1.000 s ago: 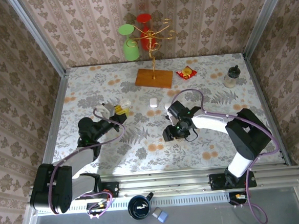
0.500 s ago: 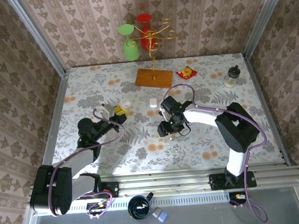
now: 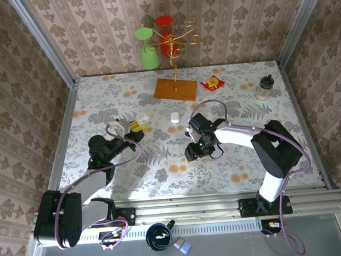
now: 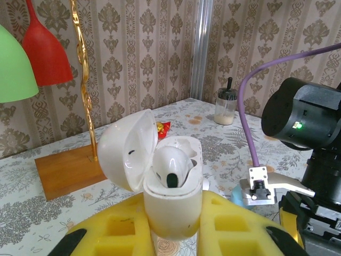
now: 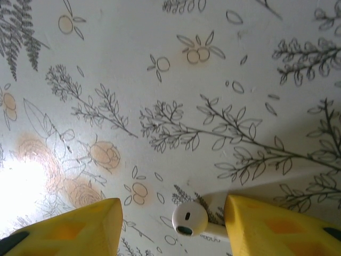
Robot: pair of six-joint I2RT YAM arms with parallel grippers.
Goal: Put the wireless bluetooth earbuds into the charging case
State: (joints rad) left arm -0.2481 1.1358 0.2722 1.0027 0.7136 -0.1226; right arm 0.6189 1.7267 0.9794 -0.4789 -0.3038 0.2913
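My left gripper (image 4: 173, 234) is shut on a white charging case (image 4: 176, 205), held upright with its lid (image 4: 125, 149) swung open to the left. One white earbud (image 4: 170, 165) sits in the case. In the top view the case (image 3: 142, 119) and the left gripper (image 3: 135, 128) are left of centre. A second white earbud (image 5: 190, 218) lies on the table between the yellow fingers of my right gripper (image 5: 173, 226). That gripper is open, with the earbud's stem against the right finger (image 5: 266, 226) and the left finger well apart. My right gripper (image 3: 193, 154) hangs low over the table's middle.
A small white object (image 3: 175, 117) lies between the arms, farther back. At the back stand a wooden-based gold rack (image 3: 175, 88) with a green cup (image 3: 148, 53) and a red cup (image 3: 166, 37), a red packet (image 3: 212, 83) and a small jar (image 3: 265, 87).
The right arm swung a little to the left and then came back, its jaws narrowing slightly. The left arm and the case have not moved.
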